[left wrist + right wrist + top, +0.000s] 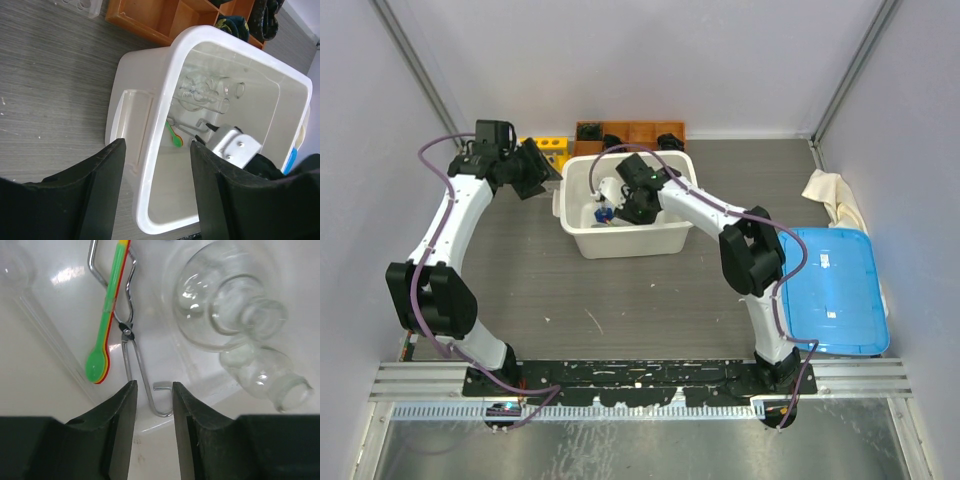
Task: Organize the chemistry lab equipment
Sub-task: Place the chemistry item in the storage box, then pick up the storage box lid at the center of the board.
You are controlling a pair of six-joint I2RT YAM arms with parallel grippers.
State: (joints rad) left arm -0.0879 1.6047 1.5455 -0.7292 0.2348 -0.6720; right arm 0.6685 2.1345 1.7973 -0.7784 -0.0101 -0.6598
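Note:
A white bin (620,238) holds the lab equipment. On its floor lie metal tongs (131,342), a thin green spoon-ended stick with yellow and red edges (104,330), and two clear glass flasks (225,305) stand upright. My right gripper (154,407) is down inside the bin, open, with the bent end of the tongs between its fingers and not gripped. My left gripper (157,185) is open and hovers above and just outside the bin's left rim (150,165). The yellow tube rack (550,147) stands behind the left gripper (540,172).
A wooden compartment organizer (632,131) with dark items sits behind the bin. A blue lid (835,290) lies at the right, with a cream cloth (835,195) behind it. A small blue item (603,212) shows in the bin beside the right gripper (625,200).

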